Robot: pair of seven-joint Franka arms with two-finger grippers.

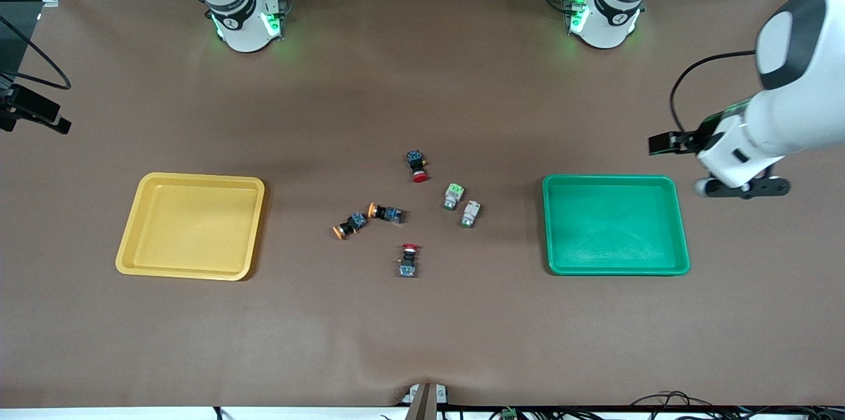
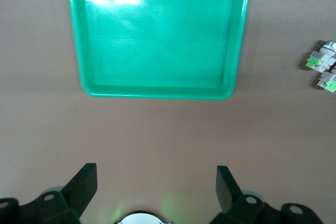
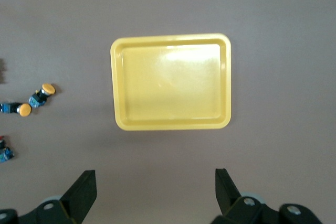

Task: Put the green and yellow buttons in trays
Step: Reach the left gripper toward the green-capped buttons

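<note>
The yellow tray (image 1: 191, 223) lies toward the right arm's end of the table and the green tray (image 1: 614, 222) toward the left arm's end; both hold nothing. Between them lie two yellow-capped buttons (image 1: 386, 212) (image 1: 348, 225) and two whitish-green buttons (image 1: 453, 196) (image 1: 471, 213). My left gripper (image 1: 744, 189) hangs open and empty beside the green tray (image 2: 157, 92), past its end; its jaws show in the left wrist view (image 2: 156, 190). My right gripper (image 3: 156, 192) is open and empty high over the table beside the yellow tray (image 3: 170, 124); the front view shows its jaws at the left edge.
Two black switches with red caps lie among the buttons, one farther from the front camera (image 1: 417, 166), one nearer (image 1: 408, 260). The green buttons (image 2: 321, 61) show at the edge of the left wrist view, the yellow-capped ones (image 3: 42, 94) in the right wrist view.
</note>
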